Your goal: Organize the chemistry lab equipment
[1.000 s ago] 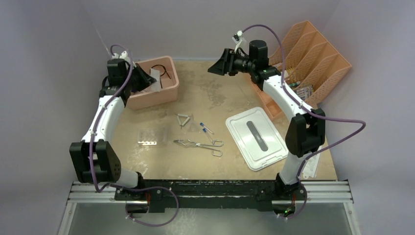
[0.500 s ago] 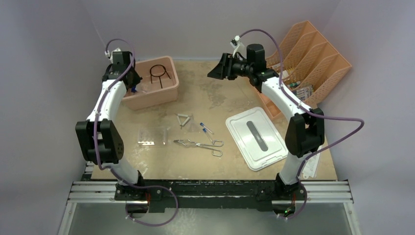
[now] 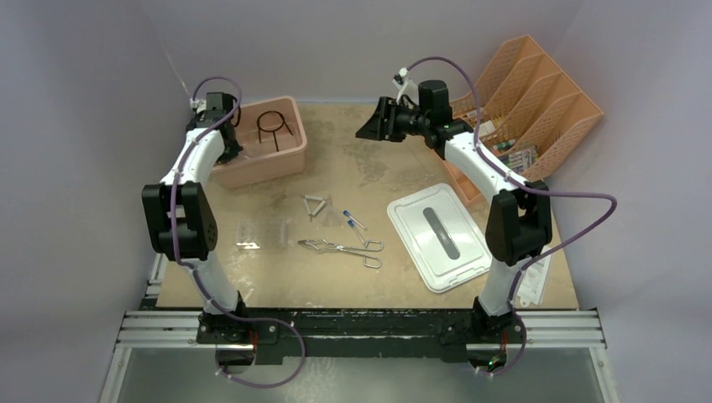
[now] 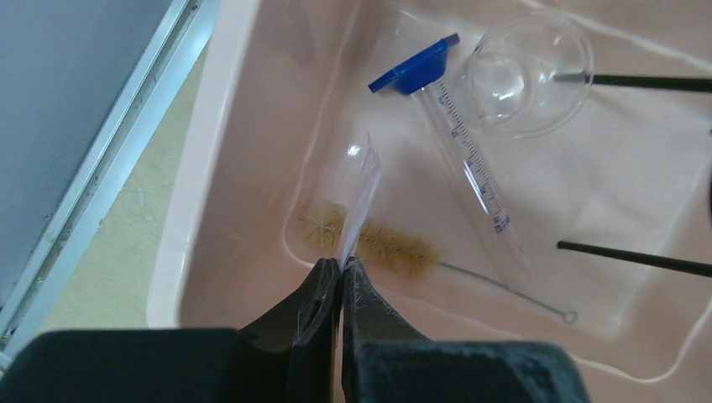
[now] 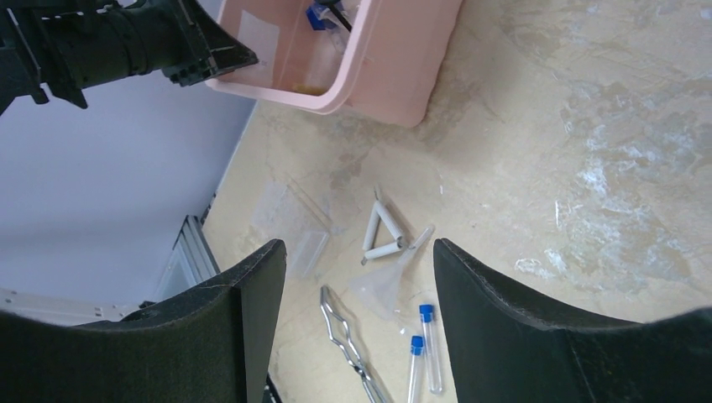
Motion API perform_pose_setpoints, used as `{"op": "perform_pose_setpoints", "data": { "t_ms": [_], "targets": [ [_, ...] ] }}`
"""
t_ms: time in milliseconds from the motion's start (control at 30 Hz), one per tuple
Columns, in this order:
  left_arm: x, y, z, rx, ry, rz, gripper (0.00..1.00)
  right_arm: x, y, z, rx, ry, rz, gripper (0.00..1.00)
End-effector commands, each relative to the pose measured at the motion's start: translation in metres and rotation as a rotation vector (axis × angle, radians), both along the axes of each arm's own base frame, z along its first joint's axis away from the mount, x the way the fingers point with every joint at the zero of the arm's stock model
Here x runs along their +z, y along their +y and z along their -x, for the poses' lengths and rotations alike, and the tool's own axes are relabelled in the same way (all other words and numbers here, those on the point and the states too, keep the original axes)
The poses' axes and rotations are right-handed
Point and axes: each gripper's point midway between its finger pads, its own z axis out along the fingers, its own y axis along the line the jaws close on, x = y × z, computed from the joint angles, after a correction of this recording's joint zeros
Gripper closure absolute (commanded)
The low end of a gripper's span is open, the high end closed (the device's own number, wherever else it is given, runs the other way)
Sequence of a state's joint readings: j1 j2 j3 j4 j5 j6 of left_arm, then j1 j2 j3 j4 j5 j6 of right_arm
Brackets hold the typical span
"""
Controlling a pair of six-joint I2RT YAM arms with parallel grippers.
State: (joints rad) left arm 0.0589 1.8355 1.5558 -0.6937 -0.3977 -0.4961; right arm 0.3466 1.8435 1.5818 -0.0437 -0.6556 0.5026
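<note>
My left gripper (image 4: pixel 341 264) is shut on the thin white sheet (image 4: pixel 359 197) and holds it just inside the left end of the pink bin (image 3: pixel 267 170). Under it lie a thin brush (image 4: pixel 395 246), a blue-based graduated tube (image 4: pixel 470 164) and a clear glass flask (image 4: pixel 525 75). The black wire ring stand (image 3: pixel 273 126) stands in the bin. My right gripper (image 5: pixel 357 252) is open and empty, high over the back of the table. On the table lie silver tongs (image 3: pixel 340 248), two blue-capped vials (image 3: pixel 353 220) and a clear tube rack (image 3: pixel 260 231).
A white clay triangle (image 3: pixel 315 204) and a clear funnel (image 5: pixel 386 285) lie next to the vials. A white lid (image 3: pixel 438 237) lies at the right. Orange file trays (image 3: pixel 537 109) stand at the back right. A white paper slip (image 3: pixel 533 285) lies at the right edge.
My left arm has swung left and down with the sheet, from over the bin's middle to its left end, uncovering the ring stand. My right gripper has shifted slightly and stays open.
</note>
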Motion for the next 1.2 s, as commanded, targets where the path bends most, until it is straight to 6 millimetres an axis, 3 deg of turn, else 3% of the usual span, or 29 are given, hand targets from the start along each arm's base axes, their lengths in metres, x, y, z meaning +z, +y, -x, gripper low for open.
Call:
{"op": "perform_pose_setpoints", "data": {
  "t_ms": [0, 100, 200, 400, 533, 733, 833, 933, 1067, 1167],
  "targets": [
    [0.001, 0.009, -0.001, -0.019, 0.02, -0.037, 0.97, 0.007, -0.002, -0.005, -0.019, -0.041, 0.015, 0.33],
    [0.0, 0.012, -0.003, -0.016, 0.026, -0.045, 0.95, 0.005, -0.002, -0.006, -0.019, -0.039, 0.021, 0.33],
    [0.012, 0.021, -0.004, 0.012, 0.019, -0.089, 0.94, 0.005, -0.003, -0.006, -0.024, -0.04, 0.027, 0.33],
    [0.048, 0.021, -0.007, 0.014, -0.048, -0.095, 0.71, 0.004, -0.004, -0.006, -0.026, -0.039, 0.031, 0.33],
    [0.071, 0.0, -0.014, -0.06, -0.129, -0.007, 0.59, 0.005, -0.003, -0.005, -0.025, -0.039, 0.031, 0.33],
    [0.116, -0.069, -0.022, -0.345, -0.294, 0.175, 0.48, 0.004, -0.005, -0.004, -0.031, -0.037, 0.036, 0.33],
    [0.141, -0.122, -0.016, -0.539, -0.371, 0.2, 0.44, 0.001, -0.006, -0.003, -0.04, -0.035, 0.042, 0.33],
    [0.158, -0.182, 0.0, -0.716, -0.46, 0.192, 0.33, -0.002, -0.009, -0.003, -0.057, -0.031, 0.052, 0.33],
    [0.171, -0.216, 0.018, -0.786, -0.553, 0.282, 0.24, -0.005, -0.015, -0.004, -0.1, -0.027, 0.073, 0.33],
    [0.167, -0.236, 0.031, -0.847, -0.571, 0.323, 0.21, -0.012, -0.019, 0.0, -0.133, 0.013, 0.069, 0.33]
  ]
}}
